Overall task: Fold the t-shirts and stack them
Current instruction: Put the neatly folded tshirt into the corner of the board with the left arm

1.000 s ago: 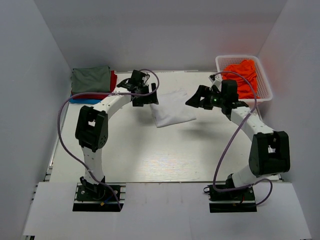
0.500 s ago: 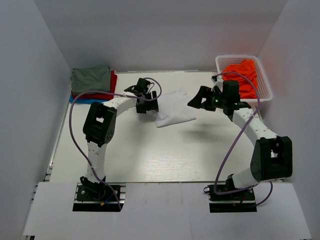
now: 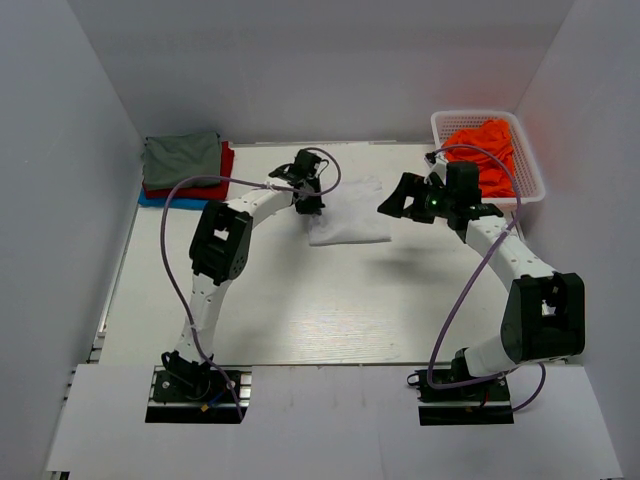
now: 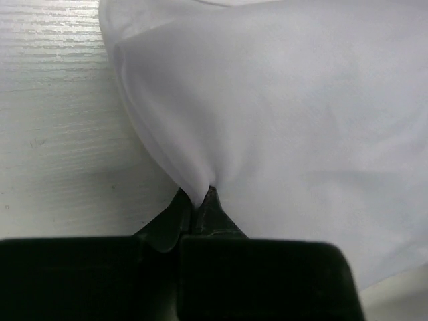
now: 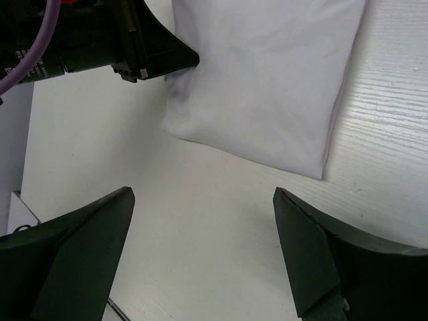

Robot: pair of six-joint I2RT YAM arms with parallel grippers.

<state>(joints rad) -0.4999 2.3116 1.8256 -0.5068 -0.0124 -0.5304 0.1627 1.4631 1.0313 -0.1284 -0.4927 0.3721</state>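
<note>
Currently the left gripper (image 4: 200,198) pinches 1 edge of the white t-shirt (image 4: 294,114); the right gripper (image 5: 204,247) gapes empty. Dragged to the stack (image 3: 185,168) at 10 o'clock, its fold may unravel.

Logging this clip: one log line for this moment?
left tool: shut on white t-shirt | right tool: open, empty | orange t-shirt: in basket | stack: far-left corner

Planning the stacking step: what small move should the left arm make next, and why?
Probably lift slightly and draw the white t-shirt toward the far-left stack: the left gripper is shut on its folded edge, and the right gripper is open.
</note>
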